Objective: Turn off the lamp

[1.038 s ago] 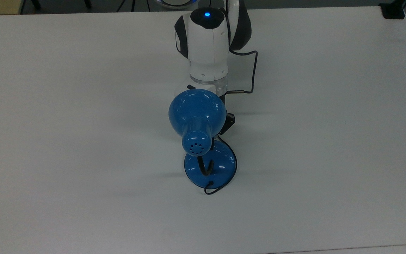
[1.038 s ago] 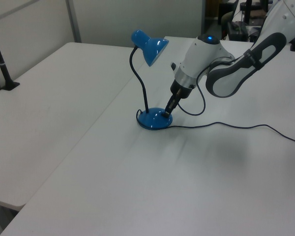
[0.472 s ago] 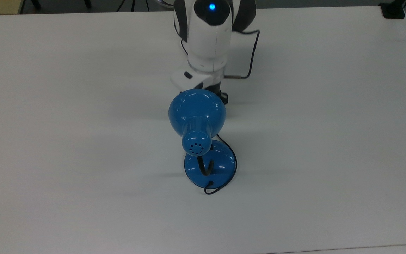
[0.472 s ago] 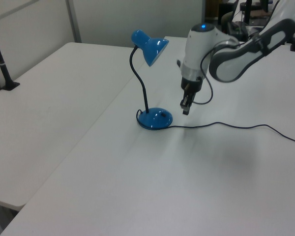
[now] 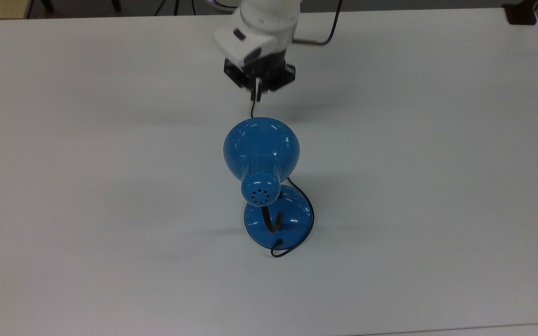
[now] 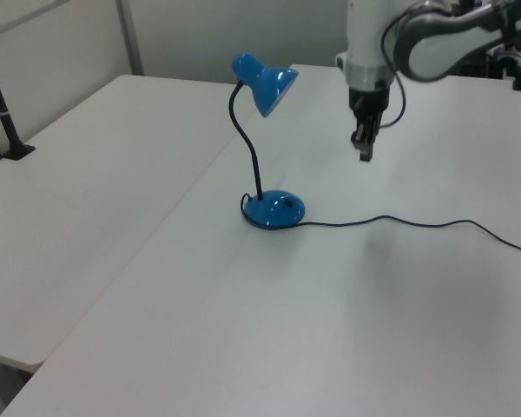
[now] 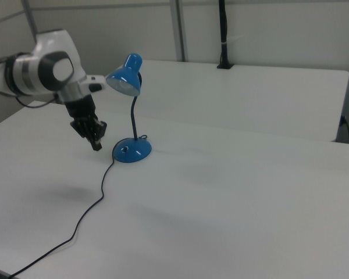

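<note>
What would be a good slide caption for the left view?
A robot arm's hand hangs in the air apart from a blue desk lamp on a white table.

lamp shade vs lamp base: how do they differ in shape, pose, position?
The lamp shade is bell-shaped with vent holes at its narrow end; the lamp base is a low round dome. The lamp shade hangs tilted in the air atop the gooseneck; the lamp base sits flat on the table. The cord leaves from the lamp base, not the lamp shade. Both are glossy blue.
</note>
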Tool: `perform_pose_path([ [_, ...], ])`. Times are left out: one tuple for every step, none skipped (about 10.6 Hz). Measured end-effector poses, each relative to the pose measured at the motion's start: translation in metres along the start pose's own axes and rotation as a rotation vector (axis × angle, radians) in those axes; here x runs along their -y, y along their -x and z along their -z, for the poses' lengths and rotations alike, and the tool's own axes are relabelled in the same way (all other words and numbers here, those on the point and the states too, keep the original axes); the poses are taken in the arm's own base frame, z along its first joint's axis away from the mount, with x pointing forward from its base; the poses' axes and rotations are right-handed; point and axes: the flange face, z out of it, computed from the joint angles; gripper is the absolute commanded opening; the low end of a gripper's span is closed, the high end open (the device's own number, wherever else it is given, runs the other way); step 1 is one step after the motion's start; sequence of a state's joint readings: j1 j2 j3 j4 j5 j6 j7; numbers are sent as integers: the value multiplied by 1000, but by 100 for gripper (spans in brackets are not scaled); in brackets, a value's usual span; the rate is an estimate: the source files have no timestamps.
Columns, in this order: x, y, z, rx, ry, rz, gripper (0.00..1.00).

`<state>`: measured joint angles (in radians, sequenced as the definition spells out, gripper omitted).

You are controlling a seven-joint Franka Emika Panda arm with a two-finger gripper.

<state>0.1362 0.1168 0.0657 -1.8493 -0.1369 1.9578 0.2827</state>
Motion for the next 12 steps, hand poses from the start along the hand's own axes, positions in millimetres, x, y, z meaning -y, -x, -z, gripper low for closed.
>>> perform_pose_path([
  [-7,5,22,10,7,-11,43],
  [-16,9,46,8,11,-27,58],
  [-27,12,67,-2,12,-45,73],
  [-38,15,83,-7,13,-58,97],
  [-49,19,92,-5,15,-46,100],
  [-57,23,100,-7,16,-28,100],
  [-59,25,106,-13,15,-21,100],
  [-59,25,110,-18,14,-20,100],
  [-60,25,113,-21,14,-20,100],
  [-60,25,113,-21,14,-20,100],
  [-62,25,114,-22,14,-22,100],
  [-65,25,115,-24,14,-27,100],
])
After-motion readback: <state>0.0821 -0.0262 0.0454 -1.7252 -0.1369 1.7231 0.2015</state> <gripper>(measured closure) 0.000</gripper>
